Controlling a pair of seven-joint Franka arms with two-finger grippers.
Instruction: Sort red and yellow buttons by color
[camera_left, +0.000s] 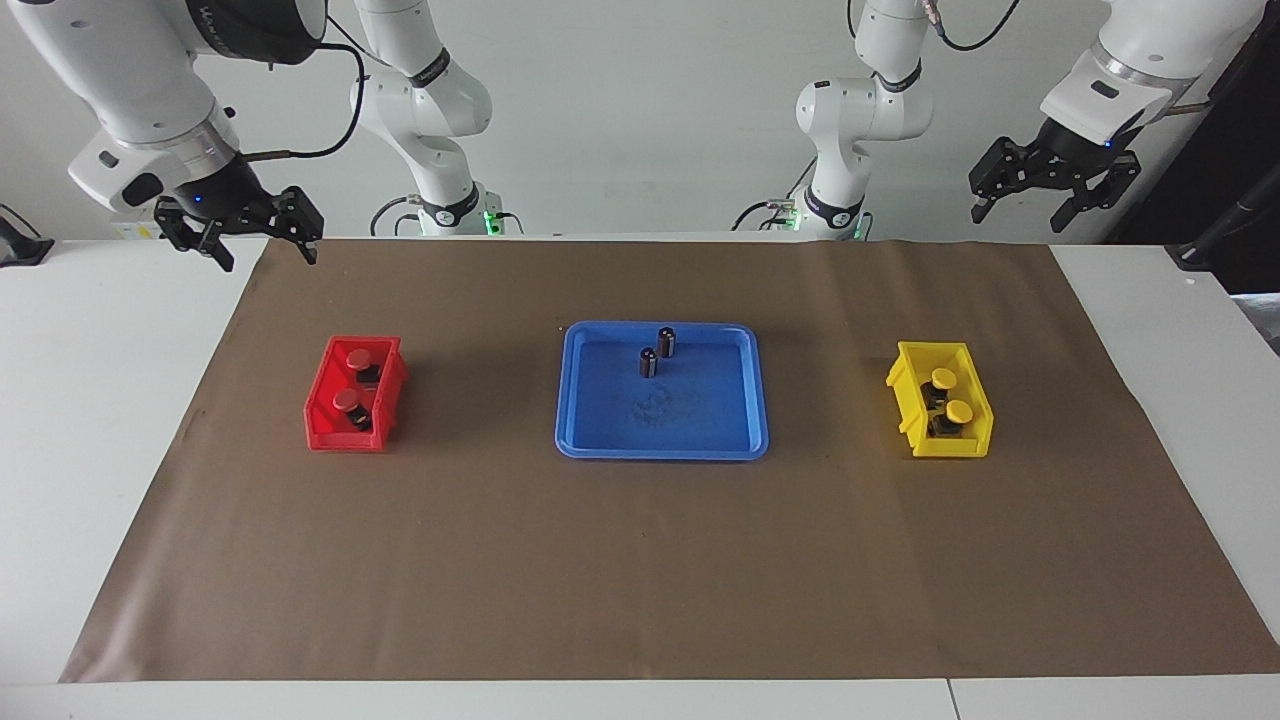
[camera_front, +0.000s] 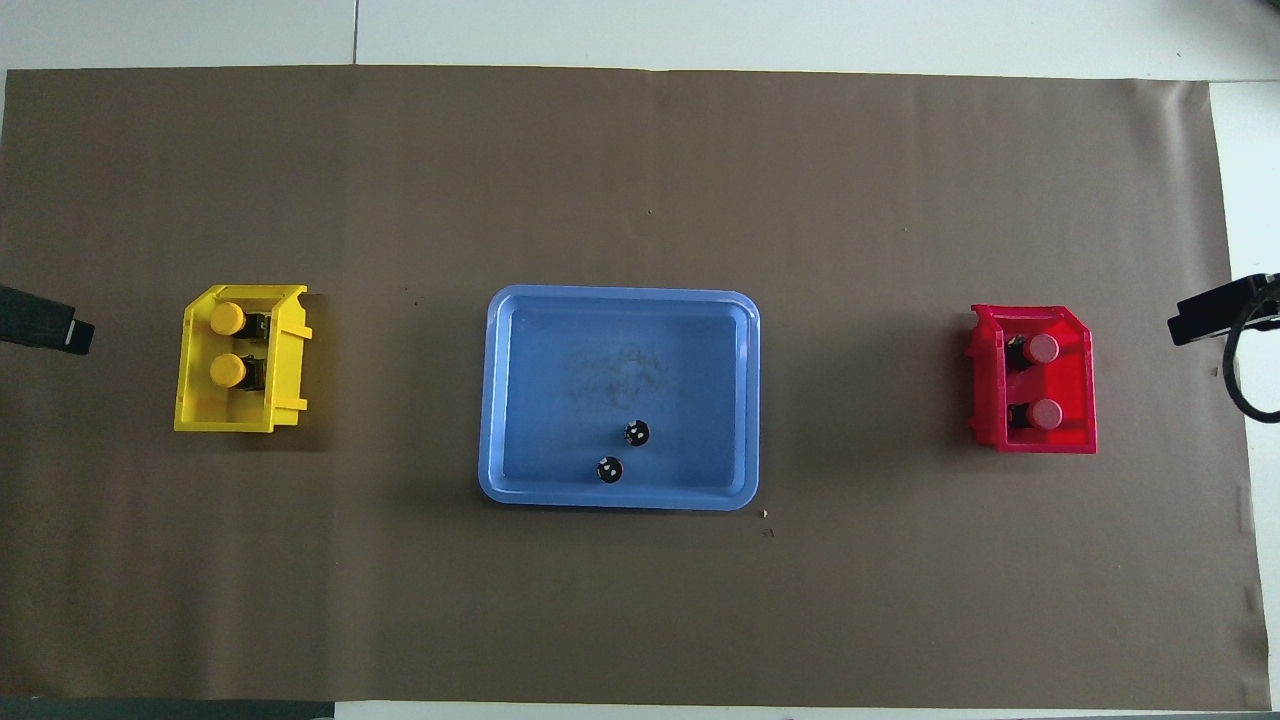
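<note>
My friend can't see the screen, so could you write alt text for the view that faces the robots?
Two red buttons lie in a red bin and two yellow buttons in a yellow bin, at either end of a blue tray holding two dark cylinders. The left gripper and right gripper hang open and empty near the robots' edge of the table.

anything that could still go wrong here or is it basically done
Mostly done: two red domed push-buttons lie in the red plastic bin, two yellow domed push-buttons in the yellow plastic bin. Possible risks:
1. The two dark capless cylinders upright in the blue plastic tray might get mistaken for buttons.
2. The open left gripper and right gripper hang raised; a low return could nudge a bin.
</note>
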